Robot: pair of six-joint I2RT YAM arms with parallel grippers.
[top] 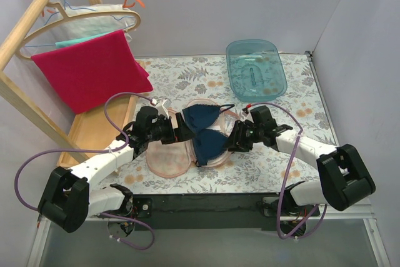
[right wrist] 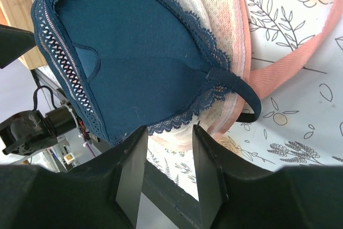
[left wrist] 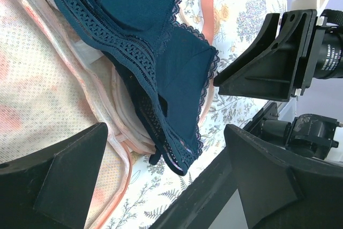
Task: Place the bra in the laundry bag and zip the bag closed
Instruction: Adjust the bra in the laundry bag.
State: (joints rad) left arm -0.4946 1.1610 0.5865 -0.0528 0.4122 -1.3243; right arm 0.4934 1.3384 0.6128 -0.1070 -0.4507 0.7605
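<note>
The bra [top: 203,117] lies spread across the opened laundry bag [top: 165,157], mid-tabletop [top: 269,117], a little nearer the front edge. The left fingers [left wrist: 69,175] stand wide apart at the bra's left side, gripping nothing. The right fingers [right wrist: 131,181] are narrowly parted at the bag's right rim, empty.

Navy bra [top: 206,130] atop seemingly open bag [top: 166,158]

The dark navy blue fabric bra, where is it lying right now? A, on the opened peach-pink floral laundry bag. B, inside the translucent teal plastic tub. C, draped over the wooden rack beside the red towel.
A: the dark navy blue fabric bra rests across the opened peach-pink floral laundry bag on the table.
</note>
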